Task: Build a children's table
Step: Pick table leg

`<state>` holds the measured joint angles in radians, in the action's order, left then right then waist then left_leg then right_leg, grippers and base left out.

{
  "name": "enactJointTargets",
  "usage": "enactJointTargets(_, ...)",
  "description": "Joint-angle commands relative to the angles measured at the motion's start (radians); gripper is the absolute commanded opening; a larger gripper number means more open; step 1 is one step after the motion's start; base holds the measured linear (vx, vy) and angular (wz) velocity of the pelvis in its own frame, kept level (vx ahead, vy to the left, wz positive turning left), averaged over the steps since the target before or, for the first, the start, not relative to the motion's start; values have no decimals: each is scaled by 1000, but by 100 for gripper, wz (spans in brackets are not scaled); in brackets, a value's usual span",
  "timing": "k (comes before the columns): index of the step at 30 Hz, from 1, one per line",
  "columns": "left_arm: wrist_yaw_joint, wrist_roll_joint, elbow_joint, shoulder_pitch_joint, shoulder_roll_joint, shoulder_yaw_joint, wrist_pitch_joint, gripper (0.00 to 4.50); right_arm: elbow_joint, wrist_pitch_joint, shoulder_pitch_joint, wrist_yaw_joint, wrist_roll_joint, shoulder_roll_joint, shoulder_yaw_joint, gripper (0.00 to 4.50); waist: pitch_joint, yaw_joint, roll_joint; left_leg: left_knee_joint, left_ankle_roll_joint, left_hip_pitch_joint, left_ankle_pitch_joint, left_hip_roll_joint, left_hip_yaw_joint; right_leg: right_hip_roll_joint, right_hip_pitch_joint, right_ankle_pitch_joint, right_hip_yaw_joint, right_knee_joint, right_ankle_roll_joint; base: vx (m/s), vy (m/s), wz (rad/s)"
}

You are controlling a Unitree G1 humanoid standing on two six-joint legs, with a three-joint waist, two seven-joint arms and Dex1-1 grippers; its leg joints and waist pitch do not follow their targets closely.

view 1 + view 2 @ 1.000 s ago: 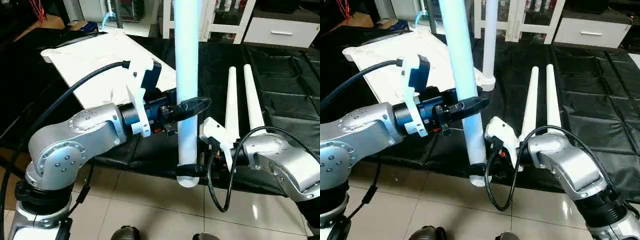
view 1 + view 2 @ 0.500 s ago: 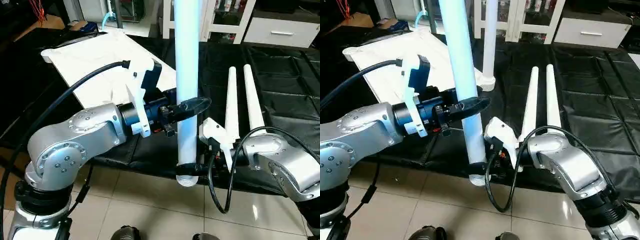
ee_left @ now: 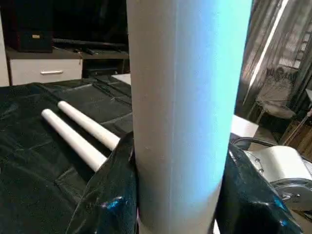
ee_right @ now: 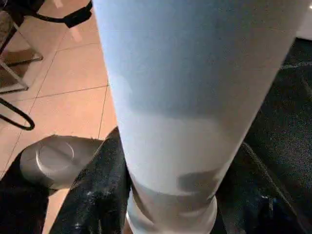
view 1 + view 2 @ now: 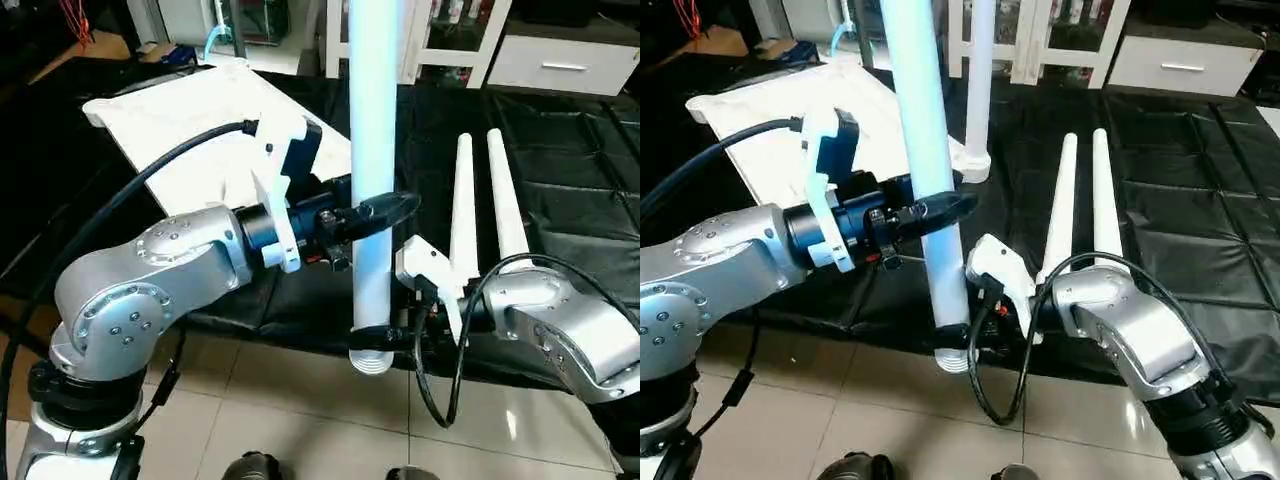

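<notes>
Left gripper [image 5: 372, 213] clamps the upright white table leg [image 5: 372, 120] mid-length; right gripper [image 5: 388, 340] grips its bottom end.

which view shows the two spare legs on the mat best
Right eye view: both spare legs lie side by side, near ends hidden, on the black mat. Left eye view has them too; left wrist view catches parts.

held leg [image 5: 372, 150]: frame centre, upright | tabletop [image 5: 190, 120]: upper left, behind it | two loose legs [image 5: 480, 200]: right of centre, side by side on sheet [image 5: 570, 170]
</notes>
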<state>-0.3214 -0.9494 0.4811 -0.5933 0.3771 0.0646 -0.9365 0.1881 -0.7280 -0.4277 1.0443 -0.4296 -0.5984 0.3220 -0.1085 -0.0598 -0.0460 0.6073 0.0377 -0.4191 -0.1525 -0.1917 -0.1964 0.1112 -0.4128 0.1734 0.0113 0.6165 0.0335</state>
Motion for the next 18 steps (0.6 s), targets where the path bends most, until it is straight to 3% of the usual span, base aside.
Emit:
enactJointTargets(1, 14, 31, -16, -3, 34, -61, 14, 242, -5, 11, -9, -3, -8, 0, -33, 191, 90, -1, -1, -67, 18, 42, -224, -12, 10, -1, 40, 125, -2, -57, -240, 0, 0, 0)
enactJointTargets(5, -6, 27, -20, -11, 47, -90, 29, 242, -19, 19, -14, -18, -2, 9, -43, 191, 91, -2, -4, -68, 23, 44, -233, -12, 10, -1, 40, 134, -2, -57, -238, 0, 0, 0)
enactJointTargets(9, -57, 16, -20, -13, 78, -145, 69, 242, -84, 60, -34, -115, 29, 63, -92, 191, 93, 4, -4, -68, 33, 41, -239, -9, 11, -2, 39, 148, -1, -55, -233, 0, 0, 0)
enactJointTargets(10, -71, -3, -16, -8, 92, -182, 81, 242, -118, 81, -44, -158, 38, 87, -118, 191, 97, 2, -8, -66, 37, 46, -247, -11, 10, -1, 35, 153, -1, -54, -235, 0, 0, 0)
enactJointTargets(12, -87, -36, -3, -4, 101, -214, 84, 242, -139, 94, -50, -186, 31, 109, -145, 191, 99, 2, -10, -65, 42, 45, -253, -9, 9, -3, 34, 156, -1, -52, -232, 0, 0, 0)
enactJointTargets(15, -96, -71, 11, 0, 100, -229, 78, 242, -152, 102, -56, -216, 21, 132, -169, 191, 99, -1, -13, -65, 44, 48, -262, -9, 9, -5, 32, 155, -2, -52, -229, 0, 0, 0)
enactJointTargets(16, -97, -77, 15, 2, 98, -227, 75, 242, -152, 102, -57, -221, 19, 136, -174, 191, 98, -4, -21, -66, 48, 47, -269, -9, 10, -4, 32, 159, -1, -51, -228, 0, 0, 0)
enactJointTargets(18, -119, -81, 25, 14, 100, -196, 64, 242, -148, 111, -54, -224, 12, 147, -183, 191, 96, -3, -17, -69, 54, 47, -294, -10, 11, -5, 32, 178, -1, -53, -221, 0, 0, 0)
